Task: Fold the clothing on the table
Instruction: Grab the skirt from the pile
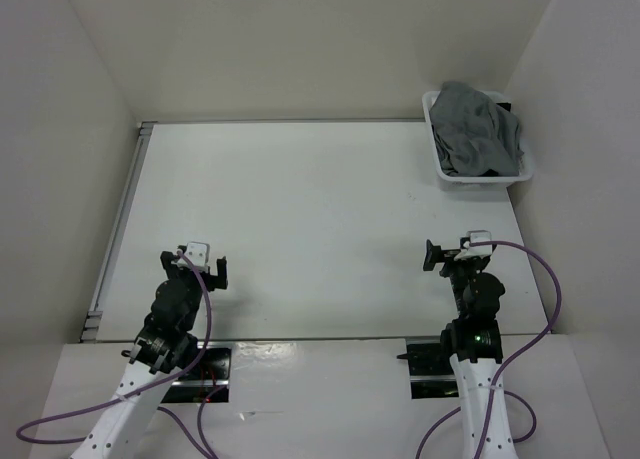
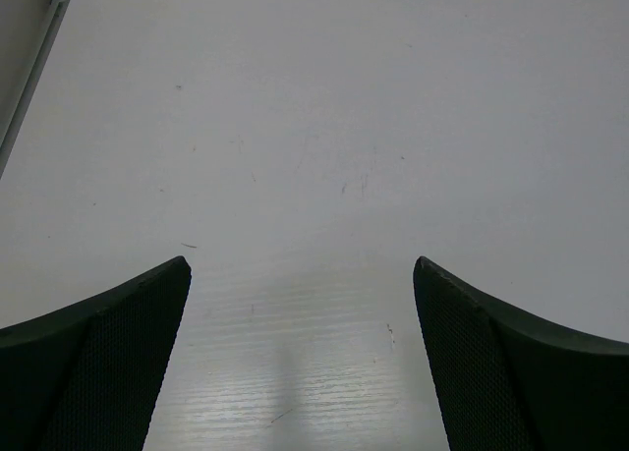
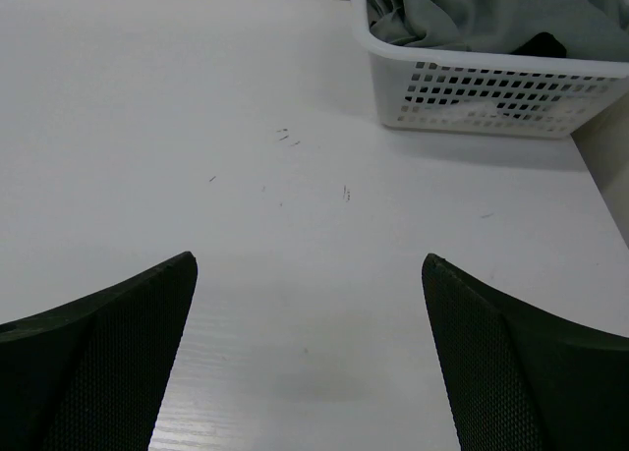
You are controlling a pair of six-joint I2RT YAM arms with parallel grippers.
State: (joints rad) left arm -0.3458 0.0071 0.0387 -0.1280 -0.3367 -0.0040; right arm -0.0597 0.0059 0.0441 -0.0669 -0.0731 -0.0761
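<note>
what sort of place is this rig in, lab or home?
Probably a lab test cell: white table boxed in by plain white panel walls, left arm and right arm mounted at its near edge, a basket of grey clothing staged in the far right corner.

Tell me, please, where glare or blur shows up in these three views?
Top external: even light, a sheen on the near panel between the arm bases. Left wrist: a pale streak of glare on the table between the dark fingers. Right wrist: no glare, the basket sharp.
</note>
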